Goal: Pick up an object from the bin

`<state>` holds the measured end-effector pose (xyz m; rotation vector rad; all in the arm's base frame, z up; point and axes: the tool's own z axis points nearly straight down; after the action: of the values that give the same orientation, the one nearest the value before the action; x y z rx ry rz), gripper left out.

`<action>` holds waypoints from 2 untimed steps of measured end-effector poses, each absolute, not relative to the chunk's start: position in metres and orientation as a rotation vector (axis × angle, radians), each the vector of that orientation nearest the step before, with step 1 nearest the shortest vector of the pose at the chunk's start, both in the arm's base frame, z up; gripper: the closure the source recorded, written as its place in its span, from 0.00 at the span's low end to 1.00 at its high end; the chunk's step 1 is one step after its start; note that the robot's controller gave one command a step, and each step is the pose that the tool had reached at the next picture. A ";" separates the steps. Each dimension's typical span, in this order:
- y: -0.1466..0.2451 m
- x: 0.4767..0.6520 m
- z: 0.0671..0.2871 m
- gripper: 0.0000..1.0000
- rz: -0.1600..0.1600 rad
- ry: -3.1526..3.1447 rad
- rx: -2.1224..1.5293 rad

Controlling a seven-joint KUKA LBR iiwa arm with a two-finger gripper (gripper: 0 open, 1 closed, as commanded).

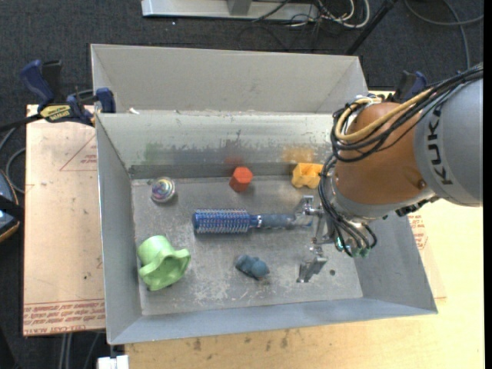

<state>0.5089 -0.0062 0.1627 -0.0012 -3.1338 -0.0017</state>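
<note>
My gripper (310, 241) hangs low over the right part of the bin floor, under the arm's orange cover. It is open, with one finger (307, 207) by the handle end of a blue hairbrush (223, 222) and the other finger (310, 270) nearer the front wall. Nothing shows between them. The brush lies flat across the middle, bristle head to the left, handle pointing at the gripper. A small grey-blue lump (252, 266) lies left of the lower finger. A yellow piece (305, 175) sits at the back wall just above the gripper.
An orange-red block (241, 177) rests at the back wall and a shiny purple-silver ball (162, 191) at the back left. A light green cup-like thing (161, 262) lies on its side at the front left. The arm covers the bin's right side.
</note>
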 end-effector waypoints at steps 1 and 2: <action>0.056 0.613 0.074 0.00 0.002 -3.133 0.217; 0.061 0.606 0.102 0.00 -0.003 -3.143 0.153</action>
<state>0.6060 0.0611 0.1016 0.1530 -3.1432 -0.0031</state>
